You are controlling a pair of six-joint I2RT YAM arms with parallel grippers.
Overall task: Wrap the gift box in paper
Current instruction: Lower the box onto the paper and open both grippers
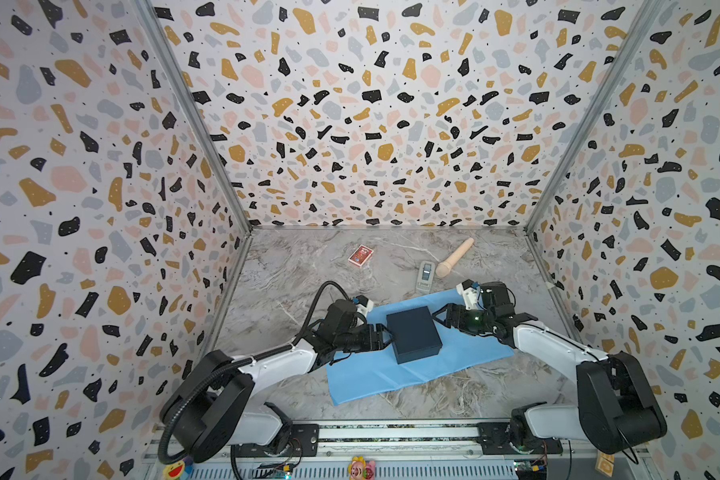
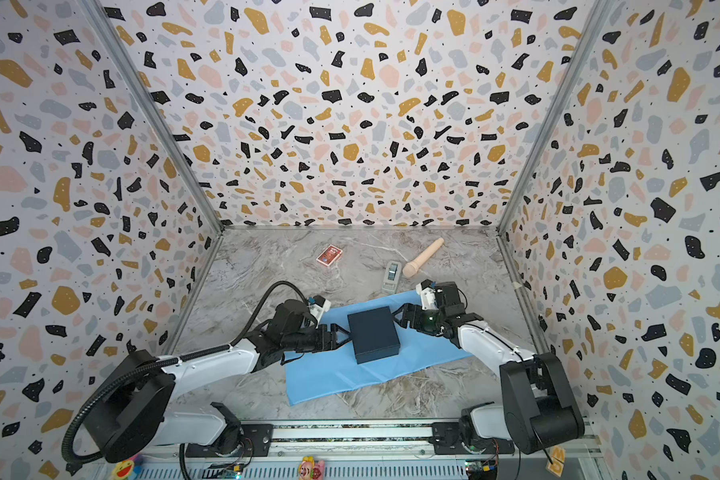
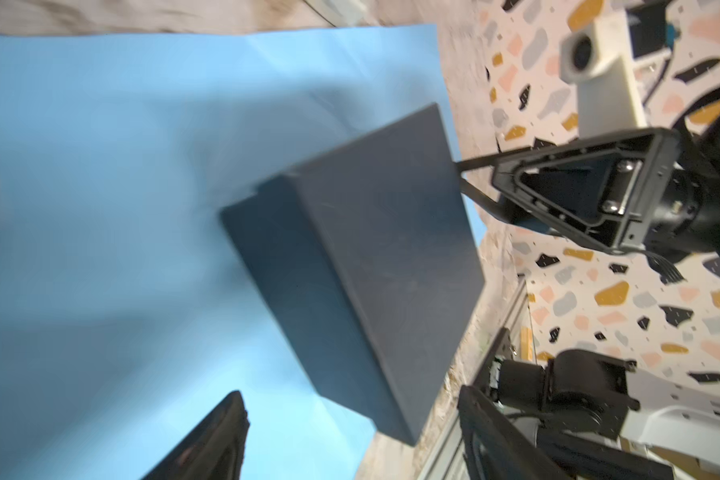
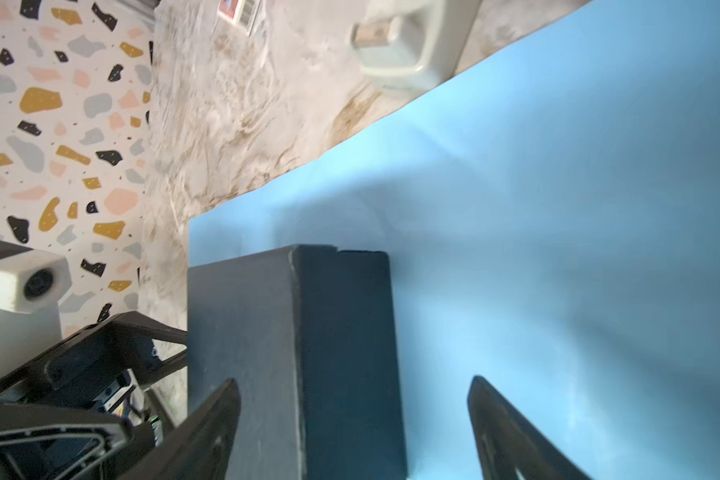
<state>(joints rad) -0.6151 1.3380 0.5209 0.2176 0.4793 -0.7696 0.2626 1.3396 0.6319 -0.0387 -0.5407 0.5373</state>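
- The left gripper (image 1: 385,336) has its jaws spread apart and holds nothing. In both top views its tips sit right at the left side of the gift box (image 1: 413,332); I cannot tell whether they touch it.
- In the left wrist view both of its fingers (image 3: 213,436) show, one over the paper and short of the box, the other past the box's near corner.
- The right gripper (image 1: 438,320) is also spread wide and empty, with its tips at the box's far right corner.
- In the right wrist view one of its fingers (image 4: 219,415) overlaps the box's top face, while its partner stands off over bare paper, clear of the box.
- The gift box is dark navy and closed. It lies flat between the two grippers, turned a little askew.
- The paper (image 1: 371,378) lies spread under the box, a light blue sheet reaching out past it to the left, right and front.
- The grey marbled tabletop (image 1: 292,282) lies under the paper.
- Beyond the box, just past the paper's far edge, lies a small grey device (image 1: 425,276).
- Beside that device lies a pale wooden rod (image 1: 454,257).
- A red card pack (image 1: 361,254) lies farther back, well apart from the box.
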